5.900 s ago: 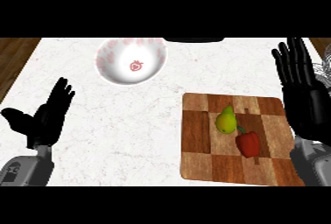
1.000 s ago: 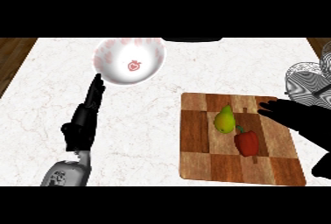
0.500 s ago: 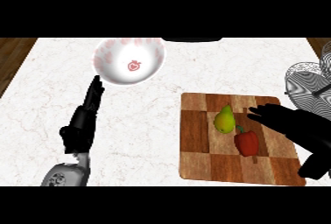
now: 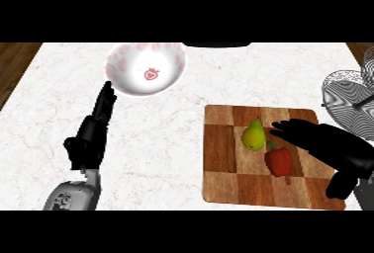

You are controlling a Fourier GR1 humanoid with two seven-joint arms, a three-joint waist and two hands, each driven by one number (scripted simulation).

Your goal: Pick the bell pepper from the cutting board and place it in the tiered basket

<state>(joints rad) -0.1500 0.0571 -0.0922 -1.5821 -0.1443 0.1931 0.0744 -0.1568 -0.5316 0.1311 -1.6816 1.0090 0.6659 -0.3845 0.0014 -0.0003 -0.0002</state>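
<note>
right hand (image 4: 321,144) has slid further over the cutting board (image 4: 219,174), fingers spread and empty beside the pear (image 4: 254,135), so the bell pepper (image 4: 278,162) still lies ungrasped on the board, tiered basket (image 4: 349,94) unfilled; left hand (image 4: 90,134) straight-fingered, idle.

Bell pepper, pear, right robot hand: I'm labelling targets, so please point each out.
bell pepper (image 4: 278,162), head view, on its red body.
pear (image 4: 254,136), head view, on its green belly.
right robot hand (image 4: 323,142), head view, on its back.
</note>
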